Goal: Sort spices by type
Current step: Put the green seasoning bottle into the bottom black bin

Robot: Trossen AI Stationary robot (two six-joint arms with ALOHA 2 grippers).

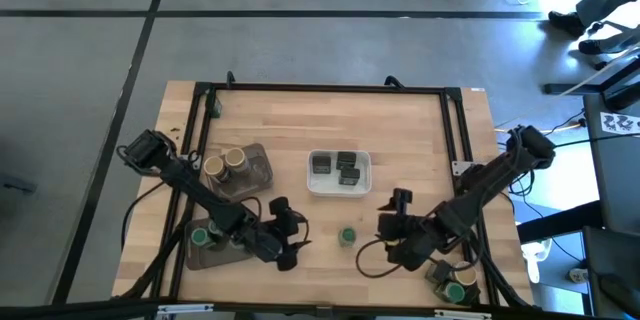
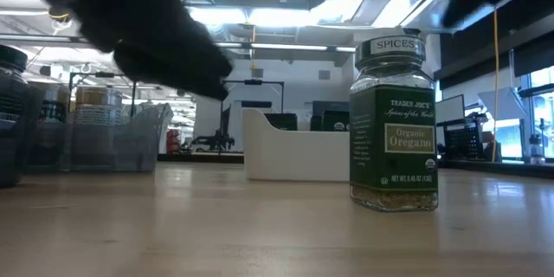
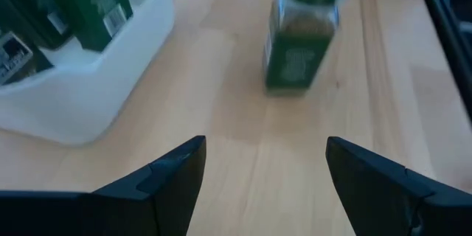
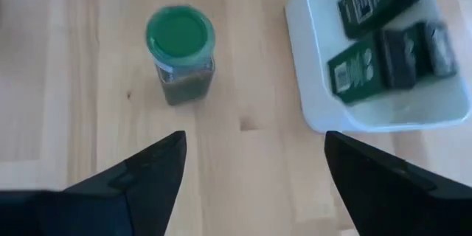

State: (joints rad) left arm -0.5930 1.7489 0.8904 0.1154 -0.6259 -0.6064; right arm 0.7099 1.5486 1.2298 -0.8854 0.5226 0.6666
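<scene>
One green-lidded spice jar (image 1: 347, 235) stands upright on its base on the bare wood near the table's front; it also shows in the low view as the oregano jar (image 2: 394, 125). My left gripper (image 1: 297, 235) is open just left of it, the jar (image 3: 302, 33) ahead of its fingers. My right gripper (image 1: 387, 216) is open just right of the jar (image 4: 181, 55), above the table. Three dark tins (image 1: 341, 167) lie in the white tray (image 1: 312, 182). Two tan-topped jars (image 1: 226, 165) stand on a grey tray (image 1: 260, 160).
A second grey tray (image 1: 225, 255) at the near left holds a green-lidded jar (image 1: 200, 237). Another green-lidded jar, a tan-topped jar and a dark tin stand at the near right corner. A black frame (image 1: 455, 130) runs along the table's edges. Bare wood lies between the white tray and the far edge.
</scene>
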